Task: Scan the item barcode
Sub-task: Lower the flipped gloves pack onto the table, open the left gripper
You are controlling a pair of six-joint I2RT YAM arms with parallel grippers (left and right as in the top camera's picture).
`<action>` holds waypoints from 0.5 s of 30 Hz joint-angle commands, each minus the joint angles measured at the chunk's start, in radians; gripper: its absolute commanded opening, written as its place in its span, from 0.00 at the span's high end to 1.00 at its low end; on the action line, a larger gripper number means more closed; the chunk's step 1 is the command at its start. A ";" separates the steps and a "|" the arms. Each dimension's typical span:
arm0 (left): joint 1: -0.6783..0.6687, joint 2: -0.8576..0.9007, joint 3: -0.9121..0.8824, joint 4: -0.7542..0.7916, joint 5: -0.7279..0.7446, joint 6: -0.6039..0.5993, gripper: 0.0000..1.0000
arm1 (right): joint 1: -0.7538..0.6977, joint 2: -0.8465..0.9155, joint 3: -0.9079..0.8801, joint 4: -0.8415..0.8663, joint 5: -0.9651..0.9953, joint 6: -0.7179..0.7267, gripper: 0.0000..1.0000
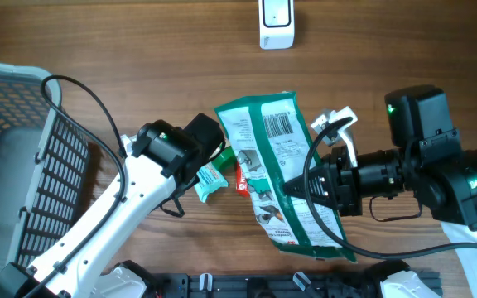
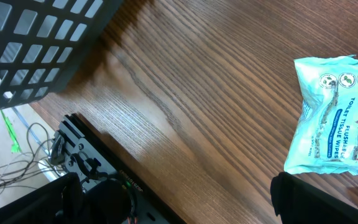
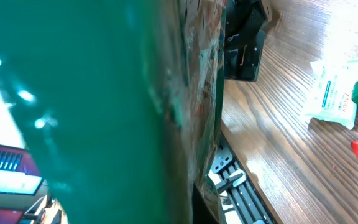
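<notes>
Our right gripper (image 1: 290, 187) is clamped on the green bag (image 1: 257, 161), holding it above the table (image 1: 139, 50) with the barcode (image 1: 278, 124) facing up and the top end pointing toward the white scanner (image 1: 277, 25), well apart from it. Our left gripper (image 1: 211, 139) hangs spread wide and empty near the pack of wipes (image 2: 331, 118). We judge this to be the presenting step; next we must bring the bag closer and turn the barcode toward the scanner's face.
</notes>
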 commanded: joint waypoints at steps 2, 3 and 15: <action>-0.005 -0.009 0.001 0.000 -0.024 -0.021 0.00 | -0.002 -0.010 0.003 0.008 -0.035 0.029 0.96; -0.005 -0.009 0.001 0.000 -0.024 -0.021 0.00 | -0.002 -0.010 0.003 0.011 -0.035 0.030 0.95; -0.005 -0.009 0.001 0.000 -0.024 -0.021 0.00 | -0.002 -0.010 0.003 0.164 0.060 0.079 0.96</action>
